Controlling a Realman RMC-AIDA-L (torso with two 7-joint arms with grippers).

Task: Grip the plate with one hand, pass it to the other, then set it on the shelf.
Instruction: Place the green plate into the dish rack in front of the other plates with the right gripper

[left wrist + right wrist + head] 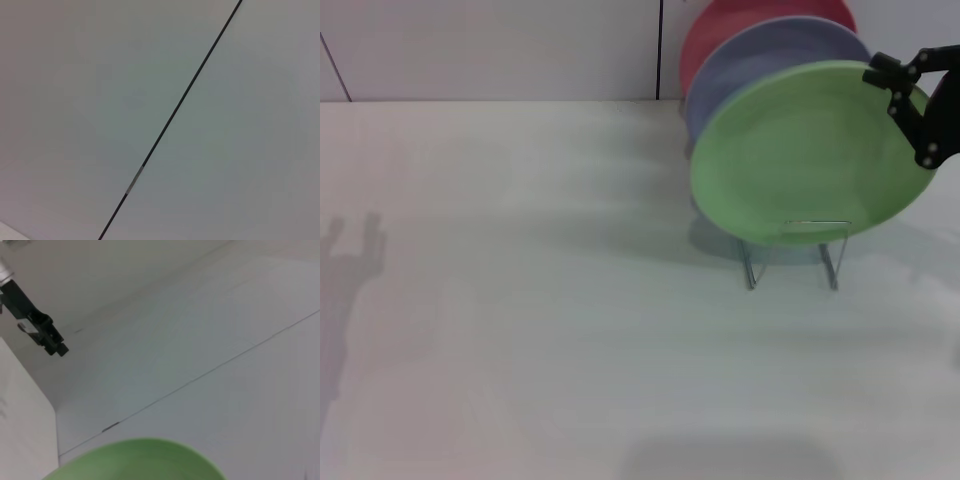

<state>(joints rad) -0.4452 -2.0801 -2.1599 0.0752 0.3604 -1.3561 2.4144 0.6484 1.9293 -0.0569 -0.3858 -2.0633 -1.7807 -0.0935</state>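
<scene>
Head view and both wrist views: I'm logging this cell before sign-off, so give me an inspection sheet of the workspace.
Surface: white table, bare apart from the rack.
Job's things: green plate stands on edge at the front of the wire rack.
Clutter: lavender plate and red plate behind it.
Grippers: right gripper at the green plate's upper right rim; a gripper, probably the left, shows far off in the right wrist view.
Cables: nothing seen.
Surroundings: white panelled wall.

head cam looked fwd/down over table (520,330) | L wrist cam faced only a plain wall w/ dark seam (175,112) | R wrist cam sat close above plate (137,460) | head + R wrist shared plate (810,150)
</scene>
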